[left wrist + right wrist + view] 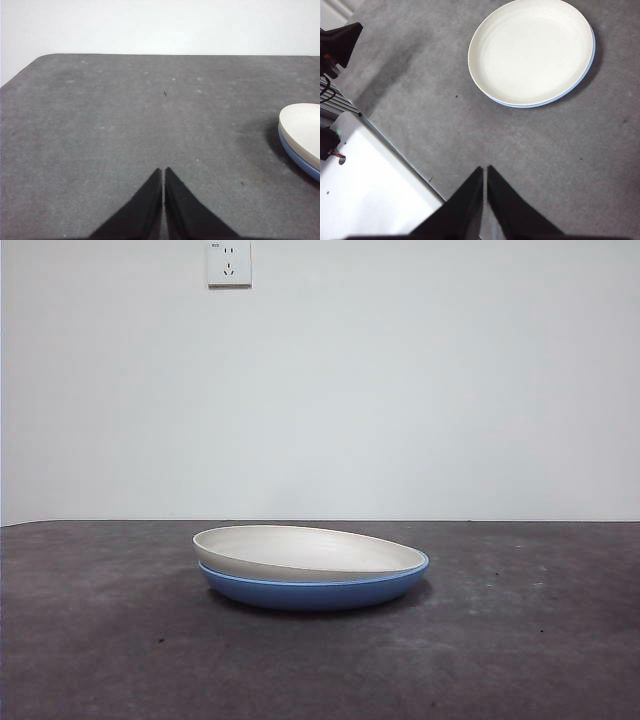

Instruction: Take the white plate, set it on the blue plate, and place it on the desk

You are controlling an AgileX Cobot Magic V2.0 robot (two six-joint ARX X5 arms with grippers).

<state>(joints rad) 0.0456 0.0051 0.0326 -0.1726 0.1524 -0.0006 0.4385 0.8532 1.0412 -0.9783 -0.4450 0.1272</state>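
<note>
The left gripper (163,172) has its two black jaws pressed together over the grey desk (125,125). Off to one side, the white plate (305,127) sits inside the blue plate (299,159).

Two matte black pincers, left pincer (163,172) and right pincer (485,170), each seemingly of tapered, pointed jaws.

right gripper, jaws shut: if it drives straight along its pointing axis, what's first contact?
Probably bare desk, short of the white plate stacked on the blue plate. The right gripper looks angled downward; depth is unclear.
</note>
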